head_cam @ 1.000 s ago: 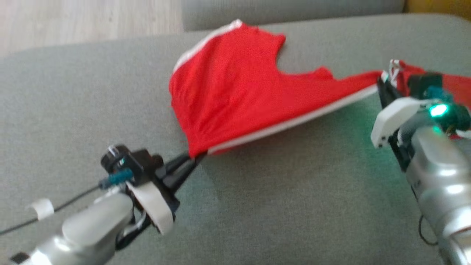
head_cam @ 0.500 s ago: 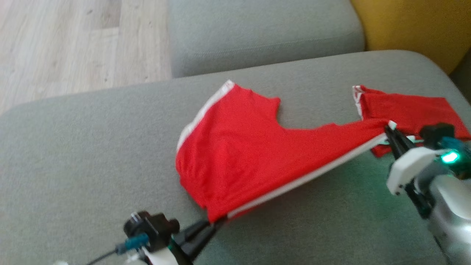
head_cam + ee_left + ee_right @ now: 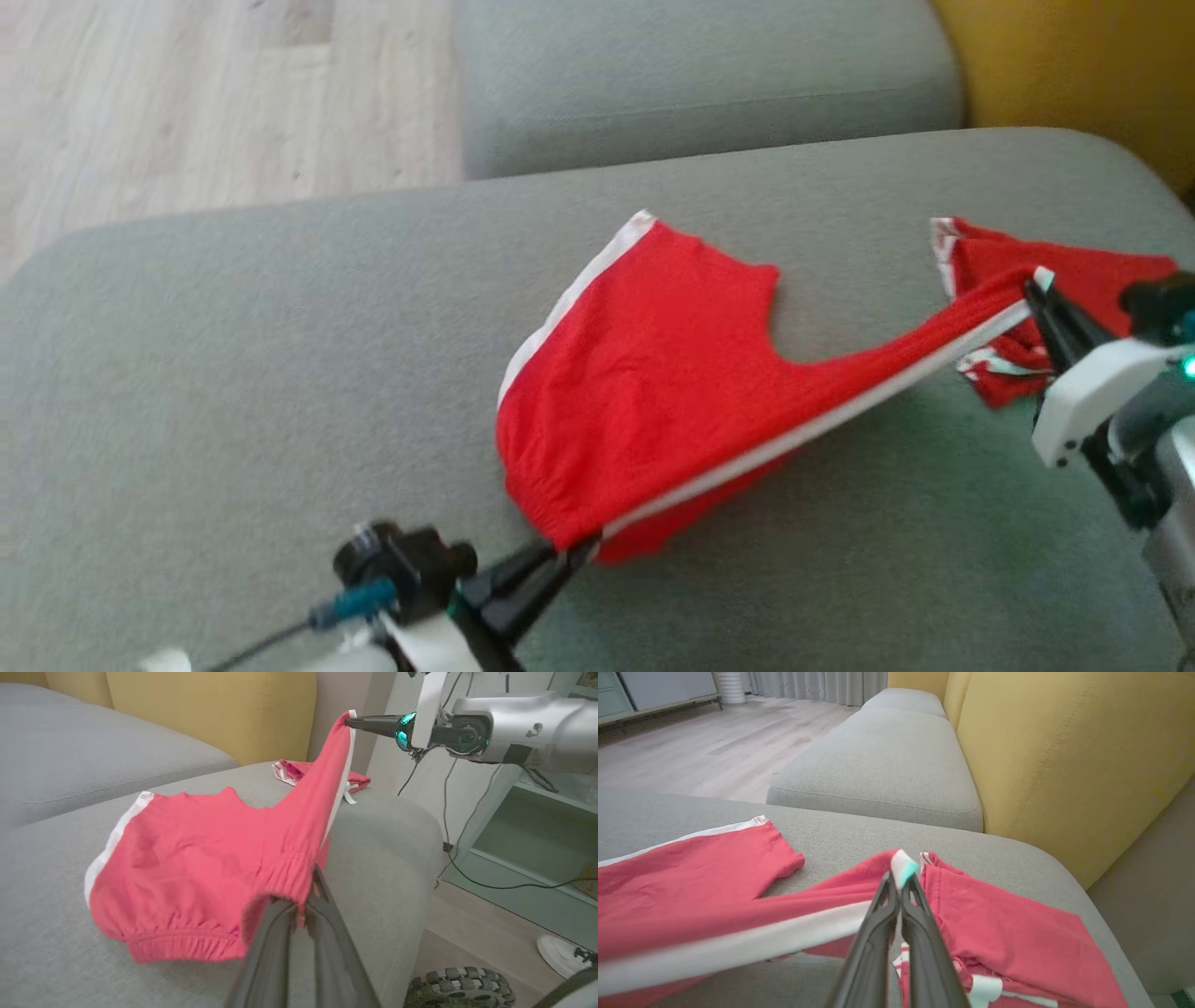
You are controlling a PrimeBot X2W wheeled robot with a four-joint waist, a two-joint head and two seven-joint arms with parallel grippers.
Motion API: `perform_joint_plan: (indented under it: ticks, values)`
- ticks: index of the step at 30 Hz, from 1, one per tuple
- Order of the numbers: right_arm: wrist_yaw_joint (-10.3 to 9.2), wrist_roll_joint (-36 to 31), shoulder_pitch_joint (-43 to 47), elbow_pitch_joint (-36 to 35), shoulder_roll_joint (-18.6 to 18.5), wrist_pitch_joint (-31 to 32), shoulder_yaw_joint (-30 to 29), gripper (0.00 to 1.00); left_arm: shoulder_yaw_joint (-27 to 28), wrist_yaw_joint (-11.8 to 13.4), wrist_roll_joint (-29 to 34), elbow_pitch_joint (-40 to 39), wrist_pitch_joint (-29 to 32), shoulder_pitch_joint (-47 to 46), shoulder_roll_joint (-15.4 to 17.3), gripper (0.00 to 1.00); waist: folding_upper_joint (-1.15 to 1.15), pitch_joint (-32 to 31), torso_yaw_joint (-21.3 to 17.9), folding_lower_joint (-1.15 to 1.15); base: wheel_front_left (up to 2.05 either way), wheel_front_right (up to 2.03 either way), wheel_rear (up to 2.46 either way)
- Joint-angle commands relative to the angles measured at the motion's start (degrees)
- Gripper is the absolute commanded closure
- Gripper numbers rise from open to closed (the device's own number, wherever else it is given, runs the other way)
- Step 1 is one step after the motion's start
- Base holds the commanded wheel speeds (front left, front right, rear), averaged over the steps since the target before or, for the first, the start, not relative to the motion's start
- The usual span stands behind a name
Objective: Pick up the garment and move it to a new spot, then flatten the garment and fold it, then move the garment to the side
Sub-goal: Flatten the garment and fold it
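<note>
The garment (image 3: 653, 392) is a pair of red shorts with white side stripes, stretched between both grippers over the grey cushion. One leg lies flat on the cushion. My left gripper (image 3: 574, 555) is shut on the elastic waistband at the near corner (image 3: 306, 900). At the far right my right gripper (image 3: 1032, 285) is shut on the other end of the white-striped edge, lifted above the cushion (image 3: 348, 721). The right wrist view has the white tip of cloth pinched in that gripper (image 3: 899, 877), with the garment (image 3: 691, 882) running off to the left.
A second red cloth (image 3: 1102, 271) lies bunched on the cushion under and beyond the right gripper. The grey seat cushion (image 3: 233, 373) ends at a yellow backrest (image 3: 1074, 65). A second grey cushion (image 3: 700, 75) lies beyond. A shoe sits on the wooden floor beside the sofa.
The head view has shifted. Both grippers keep their hold and the stretched garment has slid a little to the right across the cushion. The right gripper now hangs over the other red cloth.
</note>
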Motion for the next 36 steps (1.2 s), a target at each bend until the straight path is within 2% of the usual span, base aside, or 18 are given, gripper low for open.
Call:
perform_joint_plan:
  ticks: [1, 5, 14, 22, 36]
  values:
    - [-0.08, -0.75, -3.47, -1.73, -2.01, 1.07, -1.56, 1.0, 3.03, -0.1, -0.29, -0.41, -0.08, -3.88, 1.82, 1.0, 0.0, 2.04, 2.16, 0.0, 0.0, 0.0, 0.0]
    - [-0.08, -4.19, -7.29, -2.41, -0.59, 5.13, -3.31, 1.0, 3.64, -1.15, -0.2, 0.82, 0.3, -6.63, 0.49, 1.0, 0.0, 5.14, 5.42, 0.0, 0.0, 0.0, 0.0]
    - [-0.08, -10.08, -18.85, 2.42, 0.18, 11.86, 0.36, 1.0, 3.99, -4.14, 0.3, 5.95, -0.18, -12.98, -4.38, 1.0, 0.0, 12.2, 12.73, 0.0, 0.0, 0.0, 0.0]
    - [-0.08, -12.21, -26.97, 9.74, 1.19, 13.04, 5.21, 1.0, 3.85, -5.6, 0.06, 11.55, -1.38, -17.26, -7.89, 1.0, 0.0, 16.2, 18.0, 0.0, 0.0, 0.0, 0.0]
    - [-0.08, -11.94, -34.1, 20.5, 2.3, 11.49, 13.03, 1.0, 1.65, -6.04, -0.71, 16.84, -2.58, -21.2, -13.35, 1.0, 0.0, 19.37, 22.47, 0.0, 0.0, 0.0, 0.0]
